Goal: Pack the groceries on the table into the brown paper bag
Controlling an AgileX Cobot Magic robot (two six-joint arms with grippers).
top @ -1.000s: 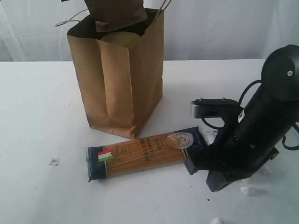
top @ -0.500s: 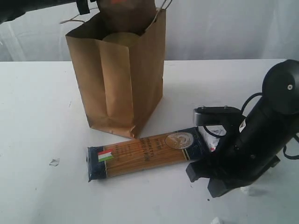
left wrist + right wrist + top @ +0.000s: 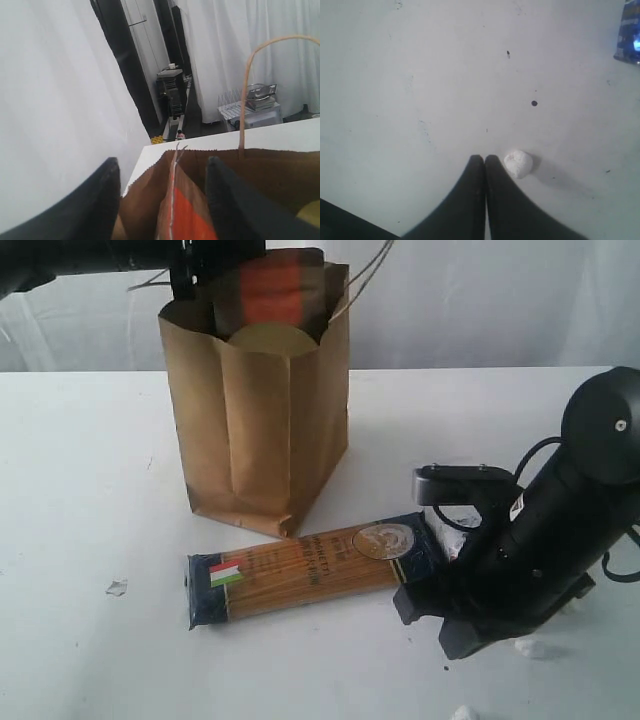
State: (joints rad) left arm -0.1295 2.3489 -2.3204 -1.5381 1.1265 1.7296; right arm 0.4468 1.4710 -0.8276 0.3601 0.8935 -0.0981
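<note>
The brown paper bag (image 3: 255,410) stands upright at the back of the table (image 3: 80,500). The brown pouch with orange label (image 3: 270,290) sticks out of its mouth, above a round tan lid (image 3: 268,340) inside. My left gripper (image 3: 162,161) hangs open over the bag mouth. Its fingers (image 3: 102,200) stand on either side of the pouch (image 3: 187,215) without touching it. The blue-ended spaghetti packet (image 3: 310,570) lies flat in front of the bag. My right gripper (image 3: 484,159) is shut and empty, low over the table to the right of the packet.
The right arm (image 3: 535,530) bulks beside the packet's right end. A white crumb (image 3: 518,163) lies next to the right fingertips, with more crumbs (image 3: 117,587) on the table. A blue packet corner (image 3: 630,35) shows in the right wrist view.
The left jaws have opened and let go of the pouch, which now sits lower in the bag. The left side of the bag's mouth has shifted slightly right. The right arm has barely moved.
</note>
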